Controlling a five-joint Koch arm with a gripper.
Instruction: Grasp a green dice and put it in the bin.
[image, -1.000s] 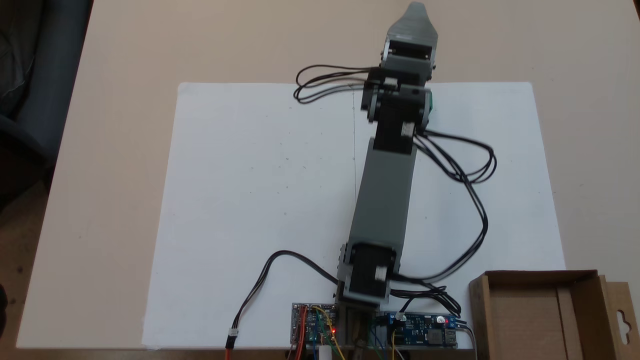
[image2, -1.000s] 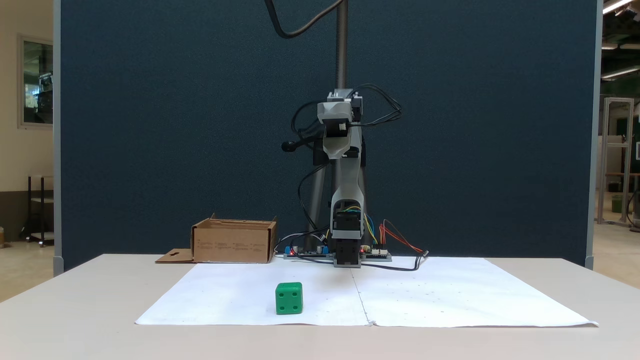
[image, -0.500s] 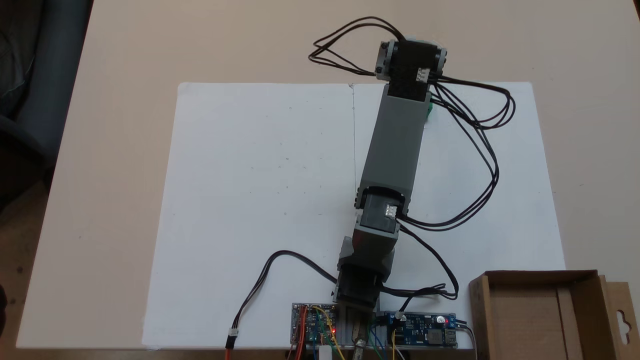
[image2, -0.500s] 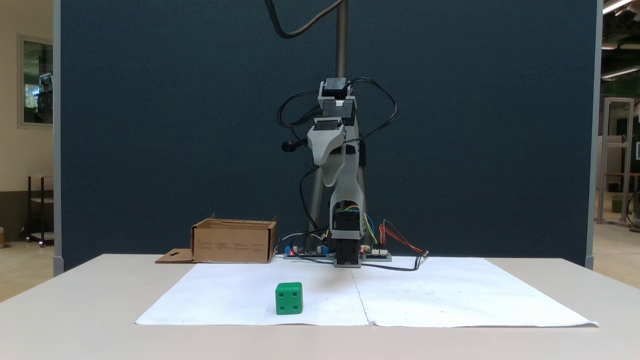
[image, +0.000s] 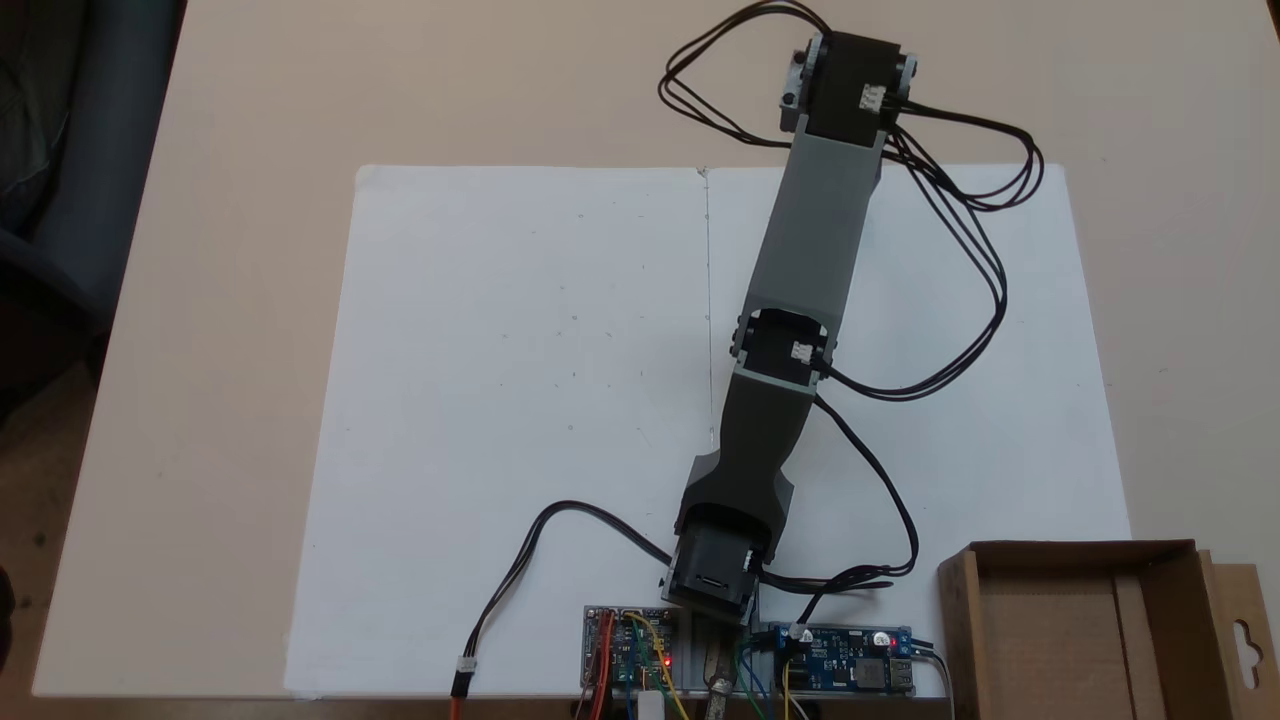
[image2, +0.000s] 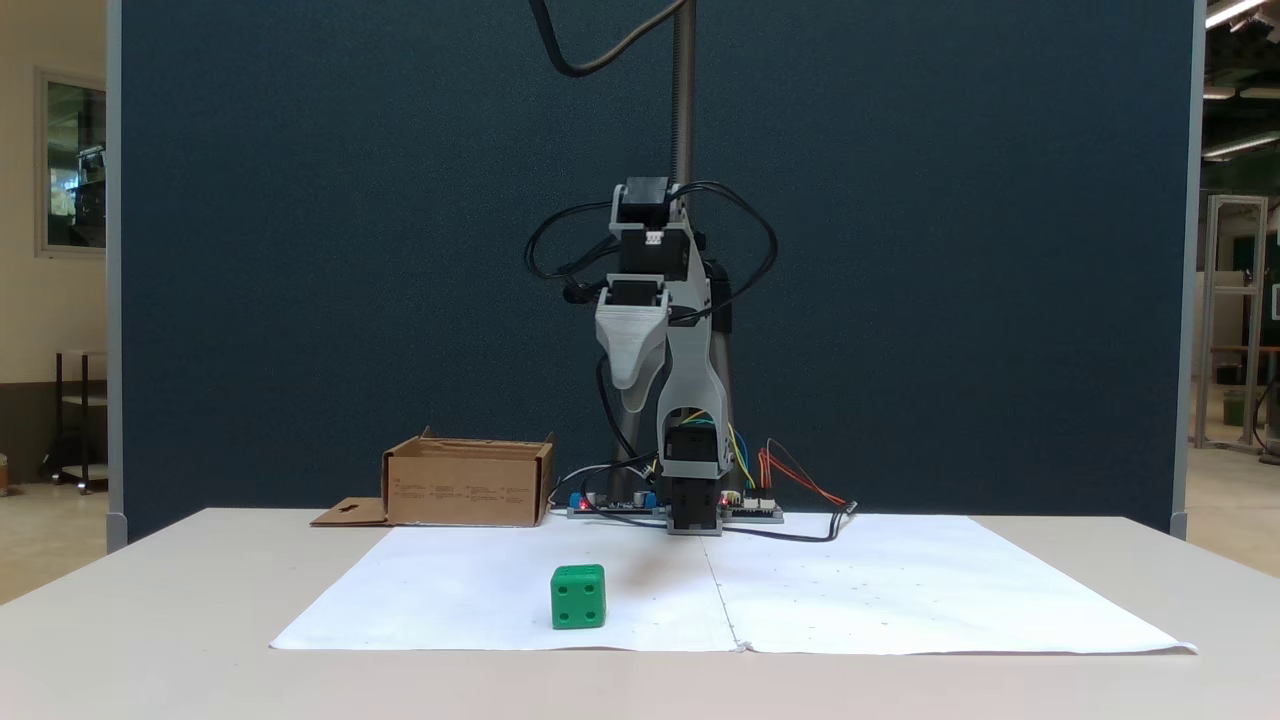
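Hanging tool (image2: 633, 385) above green dice (image2: 578, 597), bin (image2: 467, 485) unlabelled legibly

green dice (image2: 578, 597) on the paper sheet (image2: 900, 600), bin (image2: 468, 485) behind it, left of the arm base (image2: 695, 505)

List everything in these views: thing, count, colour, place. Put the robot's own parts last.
green dice: one, bright green, on the white paper near its front edge in the front fixed view, clear of the arm.
bin: one, brown cardboard, open top, at the table corner beside the robot's base.
white paper: one sheet with a thin centre line, white, across the table.
table: one, beige.
circuit boards: two, one blue, beside the base.
partition: one, dark blue, behind the table.
cables: several, black, looping off the arm.
arm: one, grey and black, stretched over the paper.
end effector: one, grey, pointing down, high above the dice.
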